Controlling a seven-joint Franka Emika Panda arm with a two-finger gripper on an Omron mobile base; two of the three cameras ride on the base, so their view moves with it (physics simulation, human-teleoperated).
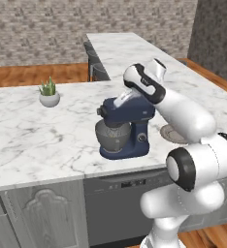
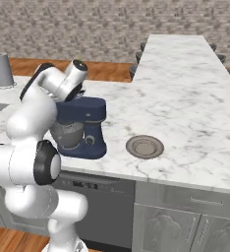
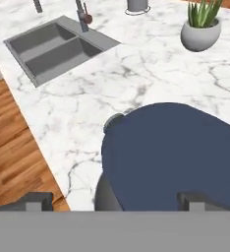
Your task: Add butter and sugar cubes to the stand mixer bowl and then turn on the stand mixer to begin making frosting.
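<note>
I see the gripper (image 3: 112, 201) above the head of the stand mixer (image 1: 126, 127), fingers spread wide, holding nothing. The mixer stands near the front edge of the marble counter (image 1: 47, 140), its bowl (image 1: 111, 136) seated under the head. A grey plate (image 2: 144, 146) lies just beside it.

Stand mixer (image 1: 126, 125) navy blue, small knobs grey. Mixer bowl (image 1: 111, 135) dull grey metal. Tabletop (image 1: 47, 140) white marble with grey veining. Plate (image 2: 144, 146) flat grey, darker rim. Plant (image 1: 49, 88) green, spiky, in pale grey pot (image 1: 49, 100). Sink (image 3: 55, 47) mid grey, two basins. Canister (image 2: 2, 70) grey. Floor (image 3: 14, 162) warm orange-brown wood planks. Back wall (image 1: 62, 29) mottled grey-brown stone. Cabinet fronts (image 2: 186, 226) grey. Hand (image 3: 114, 201) finger tips dark grey.
</note>
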